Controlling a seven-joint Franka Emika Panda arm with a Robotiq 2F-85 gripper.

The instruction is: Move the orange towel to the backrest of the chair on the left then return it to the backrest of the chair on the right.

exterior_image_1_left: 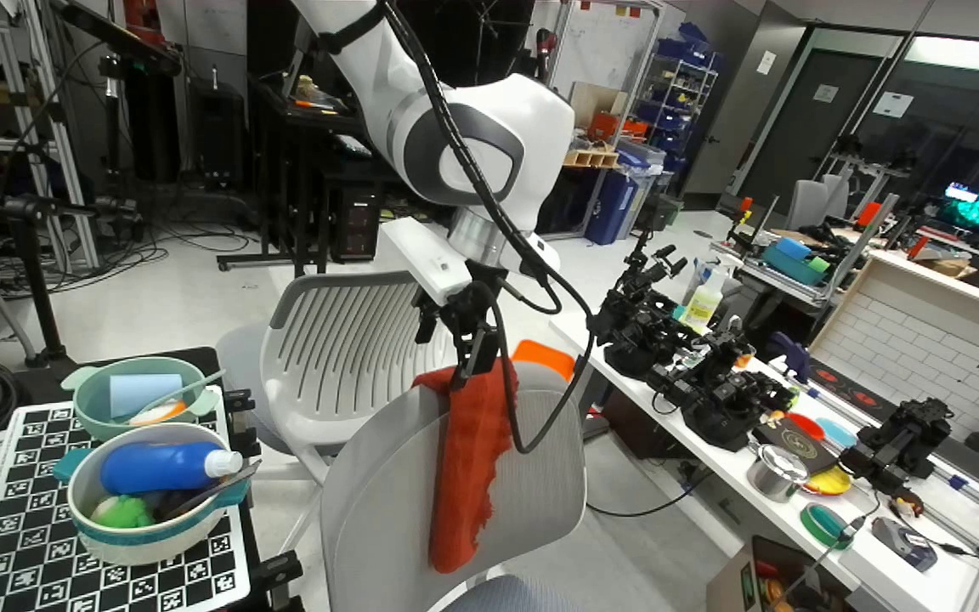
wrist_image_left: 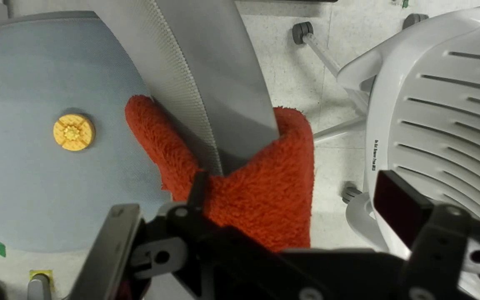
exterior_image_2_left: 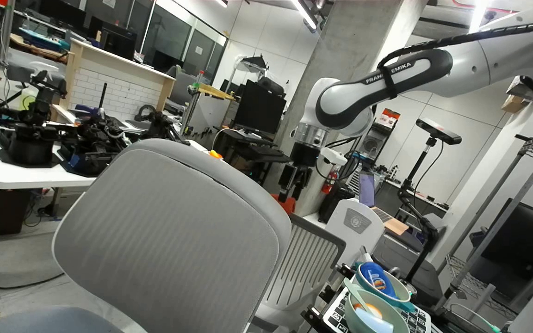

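Observation:
The orange towel [exterior_image_1_left: 468, 476] hangs over the top edge of the grey mesh chair's backrest [exterior_image_1_left: 540, 476]. In an exterior view only a bit of the towel [exterior_image_2_left: 287, 202] shows behind that backrest [exterior_image_2_left: 169, 240]. In the wrist view the towel [wrist_image_left: 261, 200] is folded over the rim. The white slatted chair [exterior_image_1_left: 345, 357] stands beside it and also shows in the wrist view [wrist_image_left: 452, 104]. My gripper [exterior_image_1_left: 454, 344] is open above the towel's top. In the wrist view one finger overlaps the towel and the other stands apart, towards the slatted chair; contact cannot be told.
A yellow round piece [wrist_image_left: 74, 132] lies on the mesh chair's seat. A checkered board [exterior_image_1_left: 22, 510] with bowls [exterior_image_1_left: 145, 544] stands near the slatted chair. A white table [exterior_image_1_left: 668, 408] with small black arms is on another side. A cable loop [exterior_image_1_left: 532, 446] hangs from my wrist.

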